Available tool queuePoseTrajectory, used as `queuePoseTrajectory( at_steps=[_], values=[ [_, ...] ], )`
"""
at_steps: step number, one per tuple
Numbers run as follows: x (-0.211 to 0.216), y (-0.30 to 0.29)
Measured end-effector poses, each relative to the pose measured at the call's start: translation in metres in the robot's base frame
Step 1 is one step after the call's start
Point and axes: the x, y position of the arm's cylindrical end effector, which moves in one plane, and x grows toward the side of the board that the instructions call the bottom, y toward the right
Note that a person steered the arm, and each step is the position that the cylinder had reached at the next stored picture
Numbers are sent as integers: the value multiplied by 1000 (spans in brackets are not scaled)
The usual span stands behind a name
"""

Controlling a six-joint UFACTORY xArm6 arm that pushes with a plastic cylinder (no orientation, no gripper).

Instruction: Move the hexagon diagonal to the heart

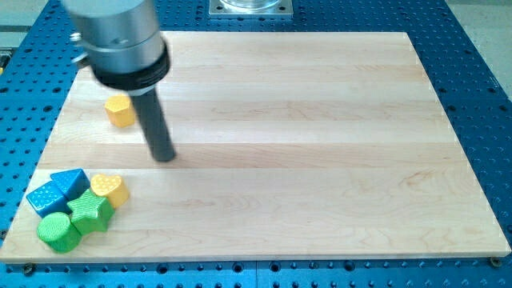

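Observation:
A yellow hexagon block (121, 111) lies near the board's left edge, in the upper left. A yellow heart block (111, 190) lies at the lower left, in a cluster with other blocks. My tip (164, 157) rests on the board to the right of and slightly below the hexagon, about a block's width away from it. The heart is well below and to the left of the tip. The rod's grey housing (120, 40) covers the board's upper left corner.
With the heart in the lower-left cluster are two blue blocks (58, 190), a green star (90, 212) and a green round block (58, 232). The wooden board (304, 160) lies on a blue perforated table (480, 80).

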Motion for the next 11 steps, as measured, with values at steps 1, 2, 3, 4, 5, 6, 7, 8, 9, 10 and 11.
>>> queuePoseTrajectory(
  at_steps=[1,2,3,4,5,6,7,8,9,10,11],
  values=[
    [-22,17],
    [-84,11],
    [-100,-30],
    [-102,-77],
    [-90,-107],
    [-26,-97],
    [-36,-57],
    [-83,-32],
    [-113,-10],
    [-67,-7],
    [-21,-24]
  ],
)
